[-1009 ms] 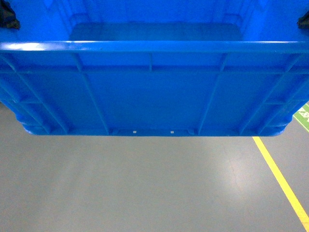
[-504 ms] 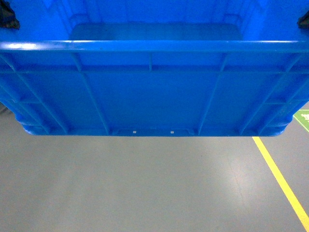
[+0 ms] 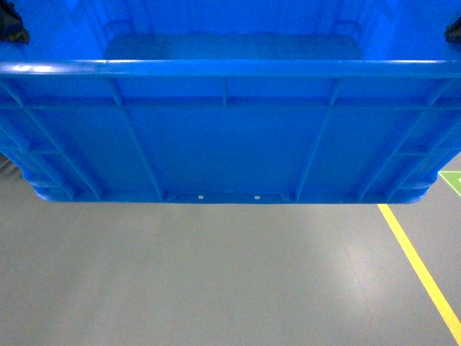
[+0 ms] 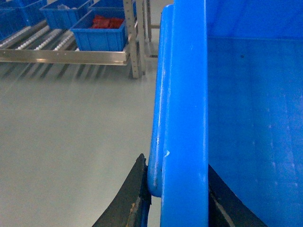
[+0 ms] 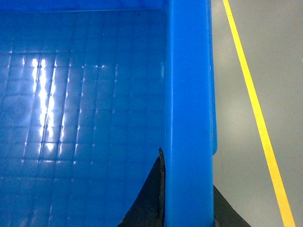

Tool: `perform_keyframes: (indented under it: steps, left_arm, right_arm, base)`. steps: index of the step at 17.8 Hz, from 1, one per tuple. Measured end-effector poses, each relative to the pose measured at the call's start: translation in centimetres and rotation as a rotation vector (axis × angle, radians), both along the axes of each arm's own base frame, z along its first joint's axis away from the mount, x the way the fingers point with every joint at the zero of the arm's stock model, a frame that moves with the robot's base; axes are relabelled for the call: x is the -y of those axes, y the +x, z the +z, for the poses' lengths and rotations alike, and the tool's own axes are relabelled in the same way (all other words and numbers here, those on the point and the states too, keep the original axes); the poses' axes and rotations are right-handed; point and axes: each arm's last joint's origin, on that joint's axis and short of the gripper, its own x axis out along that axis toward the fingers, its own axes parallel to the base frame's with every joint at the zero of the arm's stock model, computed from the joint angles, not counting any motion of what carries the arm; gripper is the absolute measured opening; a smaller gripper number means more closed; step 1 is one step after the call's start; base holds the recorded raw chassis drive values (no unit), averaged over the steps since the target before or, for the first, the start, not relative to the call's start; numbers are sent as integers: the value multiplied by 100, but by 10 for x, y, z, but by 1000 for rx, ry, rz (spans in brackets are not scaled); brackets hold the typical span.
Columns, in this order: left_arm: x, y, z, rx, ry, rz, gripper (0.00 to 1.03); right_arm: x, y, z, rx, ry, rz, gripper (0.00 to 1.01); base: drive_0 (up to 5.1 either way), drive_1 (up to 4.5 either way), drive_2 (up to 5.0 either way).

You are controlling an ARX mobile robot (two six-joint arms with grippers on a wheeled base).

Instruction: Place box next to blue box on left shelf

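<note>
The box (image 3: 230,137), a large bright blue ribbed crate, hangs above the floor and fills the upper half of the head view. My left gripper (image 3: 11,29) grips its left rim and my right gripper (image 3: 454,30) its right rim. In the left wrist view the left gripper (image 4: 176,165) is shut on the box's rim (image 4: 184,94), one finger on each side. The right gripper (image 5: 188,175) clamps the opposite rim (image 5: 189,85) in the same way. The left shelf (image 4: 61,56) with white rollers lies far off at upper left. A blue box (image 4: 101,33) with red contents stands on it.
More blue bins (image 4: 66,12) stand further back on the shelf, beside a grey upright post (image 4: 135,42). Grey floor (image 3: 216,281) spreads below the crate. A yellow floor line (image 3: 418,267) runs at the right, with a green marking (image 3: 452,182) at the right edge.
The floor has slid a little under the crate in the head view, and the green marking has dropped lower. The crate and both grips look unchanged.
</note>
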Motion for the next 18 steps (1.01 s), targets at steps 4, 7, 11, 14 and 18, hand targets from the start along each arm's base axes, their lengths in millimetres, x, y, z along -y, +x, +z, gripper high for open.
perform_keyframes:
  steps: [4, 7, 11, 14, 18]
  left_arm:
    - [0, 0, 0, 0, 0, 0, 19]
    - [0, 0, 0, 0, 0, 0, 19]
    - [0, 0, 0, 0, 0, 0, 19]
    - [0, 0, 0, -2, 0, 0, 19]
    - [0, 0, 0, 1, 0, 0, 19]
  right_arm:
    - [0, 0, 0, 0, 0, 1, 8]
    - [0, 0, 0, 0, 0, 1, 8]
    - [0, 0, 0, 2, -1, 1, 8]
    - [0, 0, 0, 1, -1, 1, 8]
    - [0, 0, 0, 1, 0, 1, 8]
  base:
    - [-5, 425, -435]
    - [-5, 425, -435]
    - [-5, 425, -435]
    - [5, 435, -426]
    - [8, 439, -422]
